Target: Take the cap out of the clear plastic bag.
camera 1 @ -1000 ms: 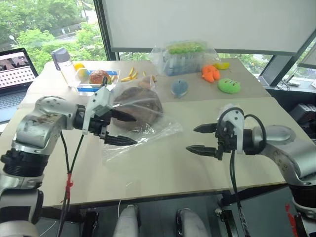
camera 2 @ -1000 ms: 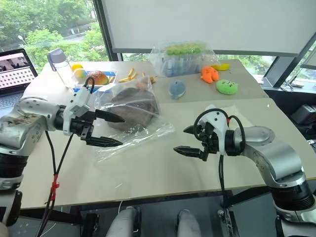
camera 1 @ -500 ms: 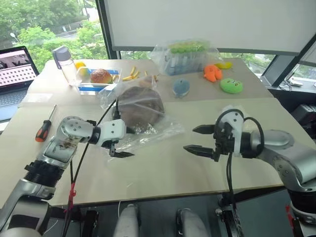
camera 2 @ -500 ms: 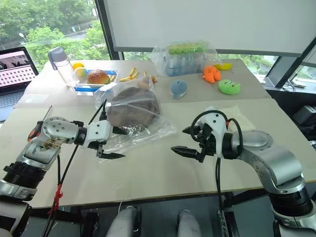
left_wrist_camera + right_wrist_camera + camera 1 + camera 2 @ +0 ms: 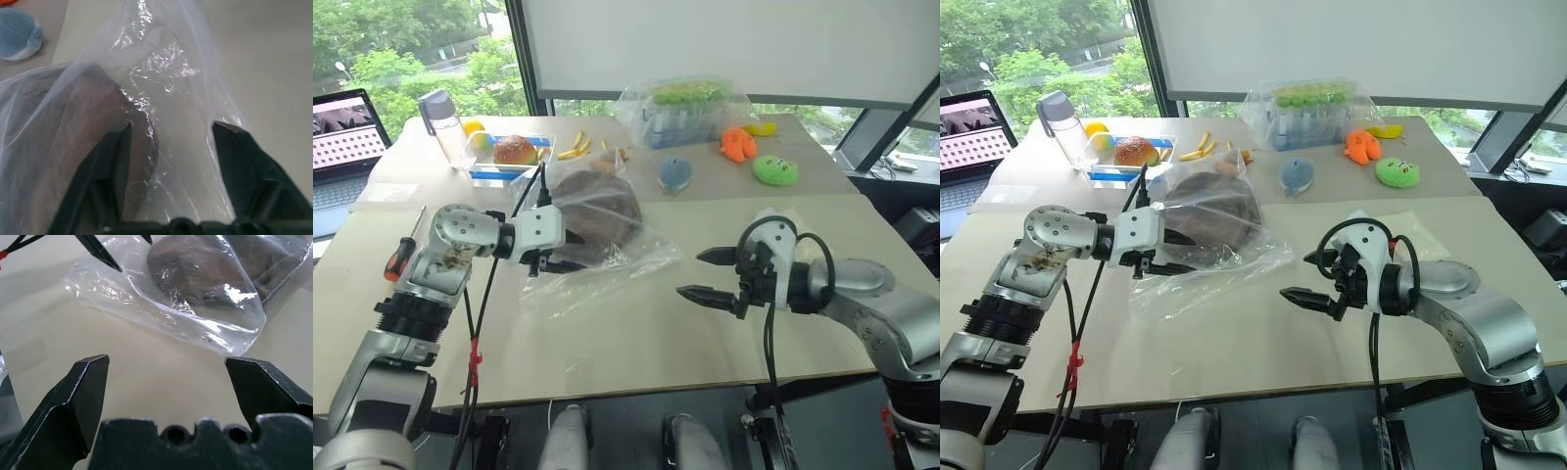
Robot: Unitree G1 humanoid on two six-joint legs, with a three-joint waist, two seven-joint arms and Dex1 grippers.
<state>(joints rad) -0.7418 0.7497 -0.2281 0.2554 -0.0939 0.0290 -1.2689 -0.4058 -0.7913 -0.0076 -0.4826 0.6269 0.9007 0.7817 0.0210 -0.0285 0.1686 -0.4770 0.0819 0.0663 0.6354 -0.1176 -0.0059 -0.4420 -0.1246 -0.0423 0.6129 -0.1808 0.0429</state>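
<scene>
The dark brown cap lies inside the clear plastic bag in the middle of the table. My left gripper is at the bag's left side and is half open and closing. The left wrist view shows its fingers standing apart, with the bag's film and the cap's rim between them. My right gripper hovers open to the right of the bag, pointing at it, with nothing between its jaws. From the right wrist the cap shows through the glossy bag.
At the back stand a bulgy clear bag, a water bottle and a tray with a bun. Blue, orange and green plush toys lie behind the bag. A screwdriver and a laptop are at the left.
My left gripper dropped and pushed forward to the bag's left side, rolled, and its jaws narrowed around the plastic. The right gripper stayed where it was.
</scene>
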